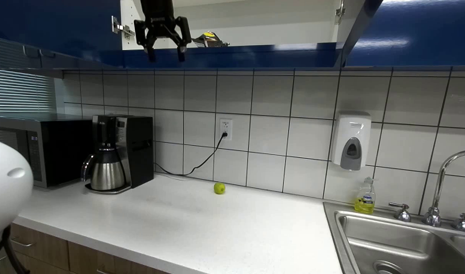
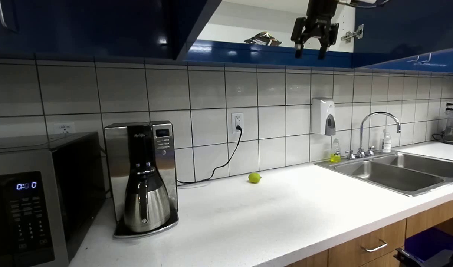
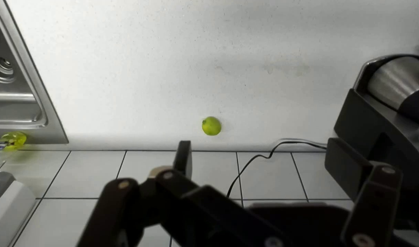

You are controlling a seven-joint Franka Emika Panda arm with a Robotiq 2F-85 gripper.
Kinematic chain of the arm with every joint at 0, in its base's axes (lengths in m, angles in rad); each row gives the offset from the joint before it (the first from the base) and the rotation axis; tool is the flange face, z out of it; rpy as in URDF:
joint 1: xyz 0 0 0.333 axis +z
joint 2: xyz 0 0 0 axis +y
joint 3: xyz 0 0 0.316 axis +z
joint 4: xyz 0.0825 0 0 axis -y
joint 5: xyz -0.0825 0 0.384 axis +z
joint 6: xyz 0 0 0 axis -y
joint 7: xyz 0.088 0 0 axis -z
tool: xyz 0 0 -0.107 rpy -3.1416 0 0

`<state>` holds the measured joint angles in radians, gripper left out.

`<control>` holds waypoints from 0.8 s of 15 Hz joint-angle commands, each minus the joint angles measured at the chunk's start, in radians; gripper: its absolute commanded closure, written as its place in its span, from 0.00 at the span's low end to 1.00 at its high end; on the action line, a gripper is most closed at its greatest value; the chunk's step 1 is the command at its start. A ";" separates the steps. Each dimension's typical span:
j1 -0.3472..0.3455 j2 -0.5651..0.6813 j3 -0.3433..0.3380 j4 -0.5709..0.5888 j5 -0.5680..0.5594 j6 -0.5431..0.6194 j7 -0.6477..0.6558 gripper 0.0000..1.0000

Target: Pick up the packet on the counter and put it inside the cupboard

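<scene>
The packet (image 1: 209,40) is dark and shiny, with some yellow. It lies on the shelf inside the open cupboard (image 1: 270,57), near its front edge. The packet (image 2: 263,38) also shows on the cupboard's shelf (image 2: 230,48) in an exterior view. My gripper (image 1: 166,57) is open and empty, pointing down in front of the cupboard, beside the packet and apart from it. It is also seen open in an exterior view (image 2: 310,54) and in the wrist view (image 3: 259,157). In the wrist view the packet is out of view. The counter (image 1: 217,224) carries no packet.
A green lime (image 1: 219,188) lies on the counter near the tiled wall. A coffee maker (image 2: 144,178) and a microwave (image 2: 33,200) stand at one end. A soap dispenser (image 1: 352,140) hangs by the sink (image 1: 388,239). Open blue cupboard doors (image 2: 408,29) flank the opening.
</scene>
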<state>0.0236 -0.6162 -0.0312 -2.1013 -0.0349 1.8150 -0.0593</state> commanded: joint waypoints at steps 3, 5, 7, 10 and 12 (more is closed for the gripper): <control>0.003 -0.124 -0.020 -0.281 0.009 0.154 -0.055 0.00; 0.005 -0.136 -0.026 -0.336 0.010 0.194 -0.064 0.00; 0.007 -0.143 -0.034 -0.381 0.014 0.235 -0.076 0.00; 0.008 -0.142 -0.042 -0.427 0.016 0.277 -0.088 0.00; 0.007 -0.137 -0.045 -0.448 0.014 0.292 -0.094 0.00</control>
<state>0.0247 -0.7206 -0.0646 -2.4941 -0.0348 2.0680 -0.1180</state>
